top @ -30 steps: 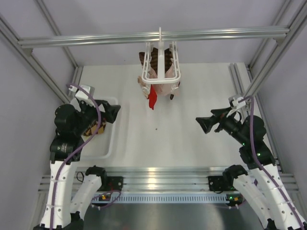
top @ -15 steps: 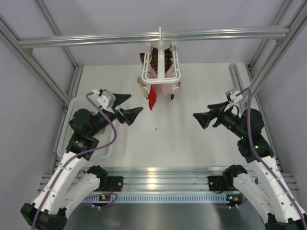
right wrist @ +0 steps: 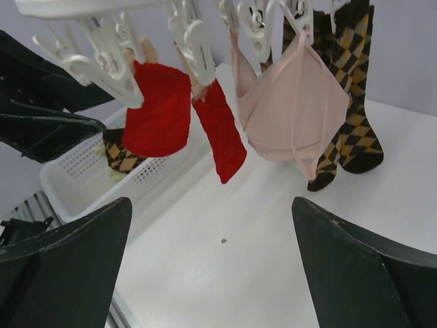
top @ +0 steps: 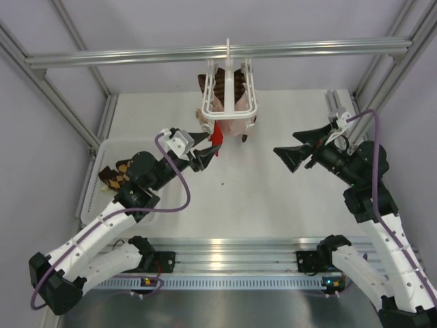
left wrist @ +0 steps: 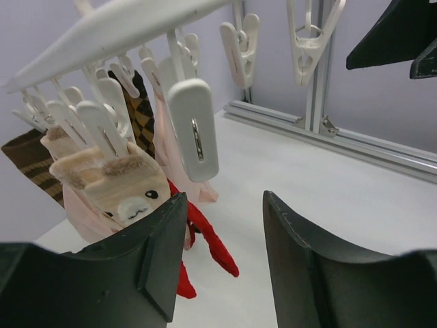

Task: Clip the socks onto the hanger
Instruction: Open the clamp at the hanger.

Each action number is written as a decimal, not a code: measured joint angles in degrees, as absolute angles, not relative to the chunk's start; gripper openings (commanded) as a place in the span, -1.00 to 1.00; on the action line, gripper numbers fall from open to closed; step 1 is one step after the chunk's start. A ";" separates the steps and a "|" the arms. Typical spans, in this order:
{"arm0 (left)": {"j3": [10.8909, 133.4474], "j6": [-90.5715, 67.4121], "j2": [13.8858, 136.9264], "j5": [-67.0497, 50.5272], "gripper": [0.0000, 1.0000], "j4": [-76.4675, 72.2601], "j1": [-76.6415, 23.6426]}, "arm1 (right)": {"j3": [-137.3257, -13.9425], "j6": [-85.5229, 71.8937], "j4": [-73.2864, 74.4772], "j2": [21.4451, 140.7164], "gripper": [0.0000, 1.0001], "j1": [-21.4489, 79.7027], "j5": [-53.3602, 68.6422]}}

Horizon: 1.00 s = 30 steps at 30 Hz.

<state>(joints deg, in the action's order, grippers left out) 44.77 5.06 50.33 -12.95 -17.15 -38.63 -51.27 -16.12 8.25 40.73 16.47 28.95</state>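
Observation:
The white hanger [top: 229, 102] hangs from the top bar with several socks clipped under it. Two brown and tan checked socks [right wrist: 351, 89] dangle at its far side, one also showing in the left wrist view [left wrist: 141, 109]. Another checked sock [top: 113, 176] lies in the white basket [right wrist: 119, 154]. My left gripper [top: 210, 143] is raised at the hanger's near left corner, its jaws [left wrist: 223, 198] partly apart and empty, just below a free white clip [left wrist: 193, 126]. My right gripper [top: 287, 145] hovers to the hanger's right, wide open and empty [right wrist: 212, 205].
A red sock [right wrist: 218, 130], a pale pink sock [right wrist: 293, 113] and a tan bear-face sock [left wrist: 119, 184] also hang from the clips. The white basket [top: 95, 205] sits at the table's left edge. Aluminium rails [left wrist: 328, 137] frame the table.
My left arm swung up from the basket to the hanger's left corner, and its jaws narrowed. The right gripper edged up and stayed wide open.

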 measured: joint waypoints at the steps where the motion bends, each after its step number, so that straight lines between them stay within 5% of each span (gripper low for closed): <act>1: 45.04 5.08 50.65 -12.21 0.03 -17.72 -38.98 | -52.38 -16.19 8.10 41.21 0.99 16.84 29.23; 11: 47.16 4.60 51.13 -10.68 -0.16 -21.50 -40.82 | -58.70 -16.64 8.14 46.44 1.00 21.39 30.33; 24: 48.49 5.96 52.07 -10.85 -1.00 -20.40 -41.91 | -65.91 -15.55 6.96 52.97 0.99 31.75 25.52; 30: 51.44 7.75 52.27 -10.50 -1.00 -15.22 -42.06 | -66.06 -15.07 4.86 55.33 0.89 39.05 19.88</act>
<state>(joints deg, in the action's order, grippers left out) 51.44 7.75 52.27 -10.50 -15.22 -42.06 -66.06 -15.07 4.86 55.33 39.05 19.88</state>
